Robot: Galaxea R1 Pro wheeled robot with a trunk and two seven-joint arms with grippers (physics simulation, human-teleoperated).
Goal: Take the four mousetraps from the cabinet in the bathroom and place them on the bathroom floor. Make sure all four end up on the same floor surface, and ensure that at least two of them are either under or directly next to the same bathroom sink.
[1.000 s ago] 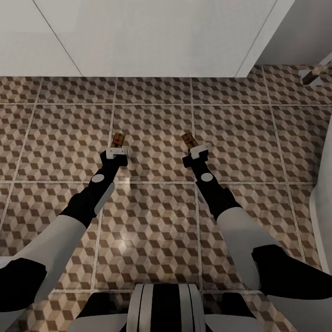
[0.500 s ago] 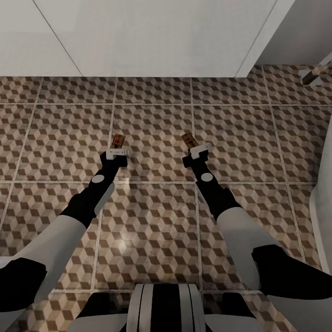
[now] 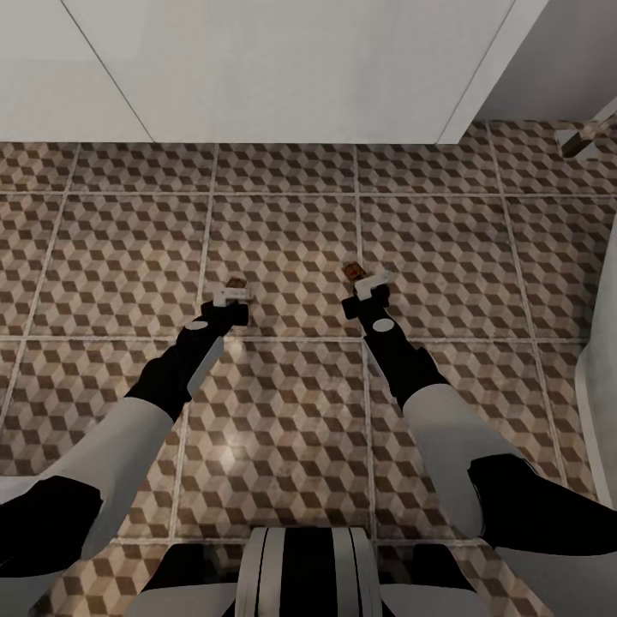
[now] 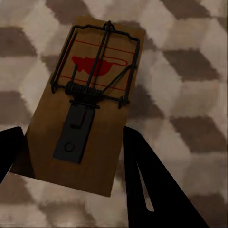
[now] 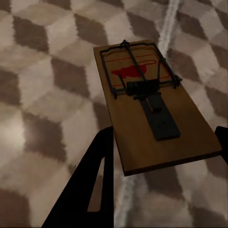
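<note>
- Left gripper (image 3: 233, 290) hangs low over the bathroom floor (image 3: 283, 240) with a mousetrap (image 4: 85, 102) pinched between its jaws, long axis running straight out from the fingers.
- Right gripper (image 3: 364, 281) has its own trap (image 5: 149, 102) clamped by the near end, same way.
- Both look just off the tiles, so probably straight down and let go.

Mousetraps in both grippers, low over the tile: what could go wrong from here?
1. Each mousetrap sits between dark fingers by its edges only; a tilted release could flip one.
2. The spring wires face up on both traps; fingers brushing them might snag.
3. The floor here fronts a white unit; whether it is the sink cannot be told, so placement may miss the sink condition.
</note>
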